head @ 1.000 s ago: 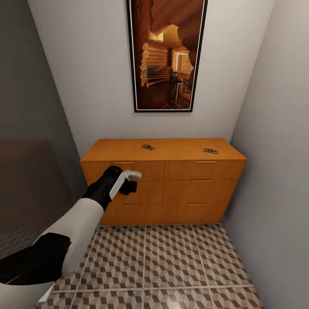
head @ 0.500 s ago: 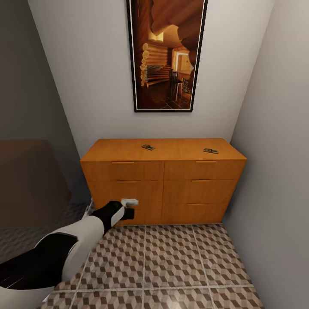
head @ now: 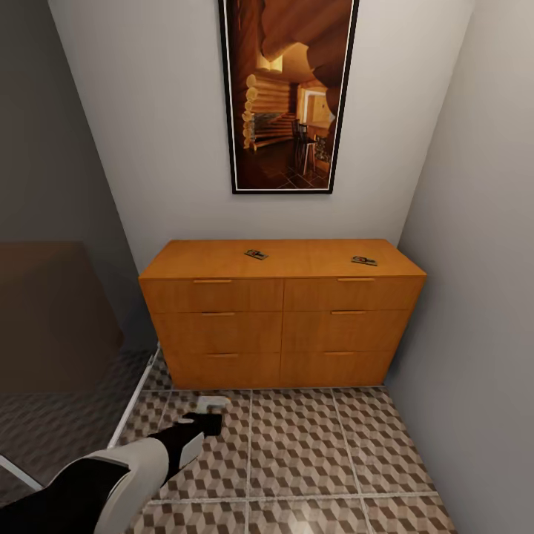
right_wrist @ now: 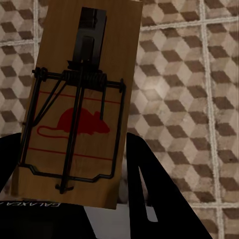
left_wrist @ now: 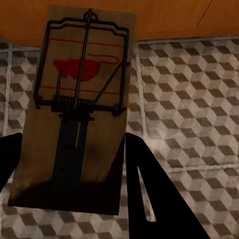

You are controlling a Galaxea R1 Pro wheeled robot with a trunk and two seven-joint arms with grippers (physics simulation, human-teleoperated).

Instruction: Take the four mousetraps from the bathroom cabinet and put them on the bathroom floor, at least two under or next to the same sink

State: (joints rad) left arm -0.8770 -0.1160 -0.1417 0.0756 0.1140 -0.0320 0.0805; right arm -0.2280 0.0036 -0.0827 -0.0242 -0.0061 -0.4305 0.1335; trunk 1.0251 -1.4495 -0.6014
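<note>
The cabinet stands against the back wall, with two mousetraps lying on its top. My left gripper is well above the bathroom floor in front of the cabinet's left end. In the left wrist view my left gripper is shut on a mousetrap, with the tiles far beneath. In the right wrist view my right gripper is shut on another mousetrap above the tiled floor.
A framed picture hangs above the cabinet. A grey wall closes in on the right. A dark brown block and a pale threshold strip lie to the left. Open tiles stretch in front of the cabinet.
My left arm has dropped from the height of the cabinet's top left drawer but stays well above the floor tiles, still holding its mousetrap. The camera has not moved.
</note>
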